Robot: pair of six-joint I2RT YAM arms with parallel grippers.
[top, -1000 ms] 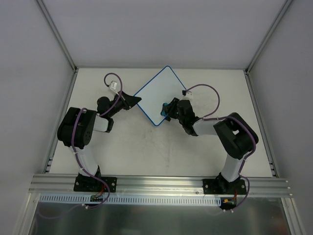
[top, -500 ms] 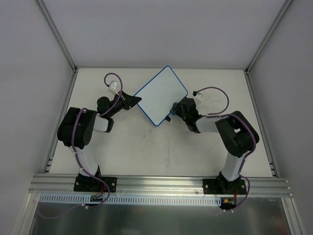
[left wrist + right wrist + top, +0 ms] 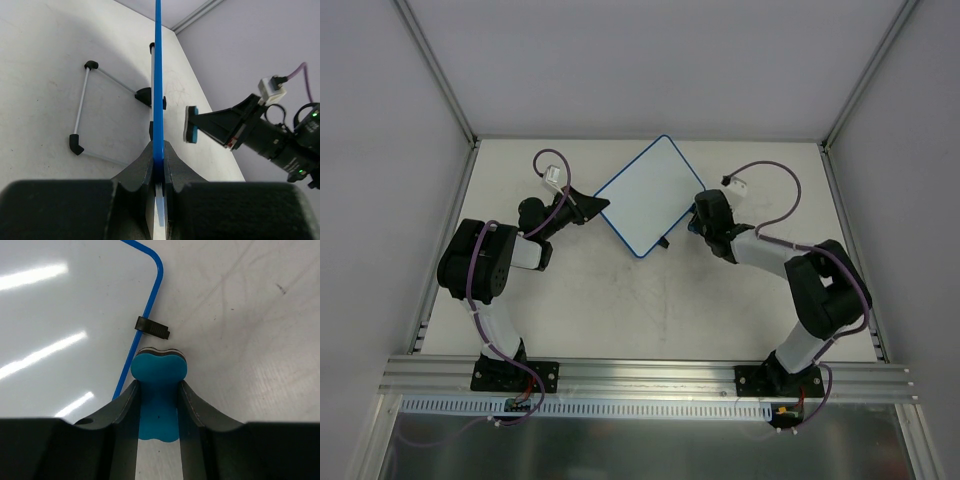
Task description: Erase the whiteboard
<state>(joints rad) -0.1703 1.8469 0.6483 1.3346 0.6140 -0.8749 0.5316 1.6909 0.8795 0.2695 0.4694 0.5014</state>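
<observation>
Item: whiteboard [image 3: 650, 195]. Set diamond-wise at the middle rear of the tabletop [image 3: 620, 300], far corner near the back edge. Seen edge-on from the left wrist, blue rim running straight up out of the clamp. Face white and glossy in the right wrist view, no pen lines made out.

Left gripper [image 3: 158, 150]: jaws clenched on the board's left corner rim, steadying it.

Right gripper [image 3: 158, 385]: jaws grasping the blue eraser [image 3: 159, 367], felt face forward.

Change noted: a second ago over the lower right part of the board; half a second ago at the rim; now carried off past the right-hand edge and clear of the surface, eraser standing apart from the board in the left wrist view. Left clamp and board unmoved throughout. Judged: one wiping stroke run out over the edge, and the task near done or done if no marks remain on the part hidden from the wrist camera.

Edges: black tab [image 3: 152, 328] on the blue rim just ahead of the eraser, a likely snag on any return pass. Wire stand [image 3: 82, 107] on the tabletop behind the board.

Open room: bare tabletop to the right and toward the arm bases; tighter at the rear, with enclosure walls around three sides.
</observation>
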